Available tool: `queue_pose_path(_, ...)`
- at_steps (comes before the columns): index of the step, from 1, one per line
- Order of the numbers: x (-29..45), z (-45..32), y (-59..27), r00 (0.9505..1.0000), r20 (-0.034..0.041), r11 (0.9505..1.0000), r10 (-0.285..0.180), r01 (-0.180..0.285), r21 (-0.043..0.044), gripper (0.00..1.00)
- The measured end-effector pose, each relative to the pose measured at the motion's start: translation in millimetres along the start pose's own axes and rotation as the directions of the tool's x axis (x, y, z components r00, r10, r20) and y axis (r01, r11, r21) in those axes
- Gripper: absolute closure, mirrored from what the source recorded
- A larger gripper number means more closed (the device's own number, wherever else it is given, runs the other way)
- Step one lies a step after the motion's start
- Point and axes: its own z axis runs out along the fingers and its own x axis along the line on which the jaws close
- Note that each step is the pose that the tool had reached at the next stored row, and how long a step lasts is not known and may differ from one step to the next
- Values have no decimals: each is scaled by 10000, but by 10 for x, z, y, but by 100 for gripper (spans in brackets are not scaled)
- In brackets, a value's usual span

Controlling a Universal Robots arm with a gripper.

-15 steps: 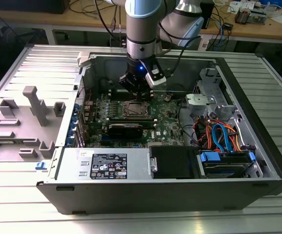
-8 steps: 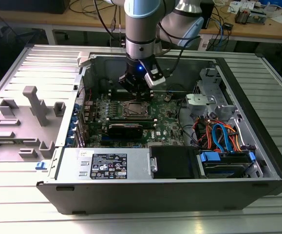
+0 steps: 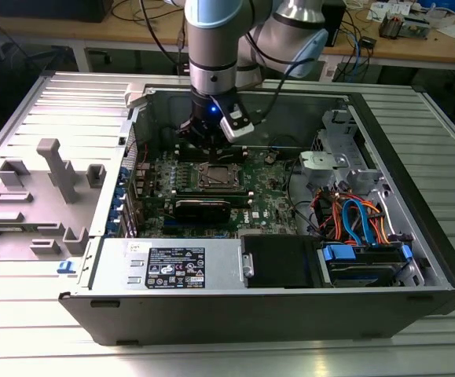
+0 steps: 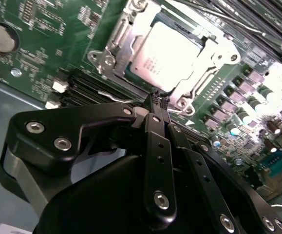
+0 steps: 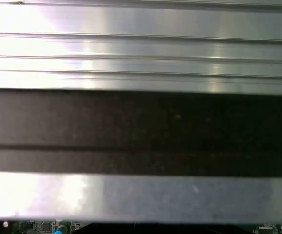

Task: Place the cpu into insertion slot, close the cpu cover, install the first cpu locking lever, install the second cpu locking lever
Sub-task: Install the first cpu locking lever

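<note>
Second wrist view: near cnr of cpu cover (image 4: 217, 51) masked by gripper (image 4: 159, 100); whether latched, not determinable. Exterior view: arm (image 3: 211, 39) cut off at top edge. First wrist view: motherboard (image 5: 43, 226) seen as thin strip, clipped by frame edge, blurred.

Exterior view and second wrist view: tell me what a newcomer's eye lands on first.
In the exterior view, the open computer case lies on a ribbed metal table, and the robot arm reaches down into it over the green motherboard. In the second wrist view, the bright silver cpu lies framed by the cpu cover, with the black gripper, fingers drawn together, at the cover's edge.
</note>
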Motion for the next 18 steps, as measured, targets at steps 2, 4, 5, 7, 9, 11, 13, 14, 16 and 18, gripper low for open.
queue_pose_path(2, 24, -13, 1, 10000, 2, 10000, 0, 0, 1, 89)
queue_pose_path(4, 25, -51, 2, 10000, 6, 10000, -2, 2, -1, 89)
queue_pose_path(5, 26, -63, 3, 10000, 6, 10000, -2, 2, -1, 89)
queue_pose_path(7, 26, -64, 5, 10000, 6, 10000, 0, 0, 0, 89)
queue_pose_path(9, 22, -64, 13, 10000, 5, 10000, 0, 0, 0, 89)
queue_pose_path(11, 8, -60, 14, 10000, 6, 10000, 0, 0, -1, 89)
queue_pose_path(13, -12, -56, 14, 10000, 5, 10000, 0, 0, 0, 89)
queue_pose_path(14, -34, -52, 14, 10000, 5, 10000, 0, 0, 1, 89)
queue_pose_path(16, -75, -46, 15, 10000, 4, 10000, 0, 0, 1, 89)
queue_pose_path(18, -116, -38, 15, 10000, 6, 10000, 0, 0, -1, 89)
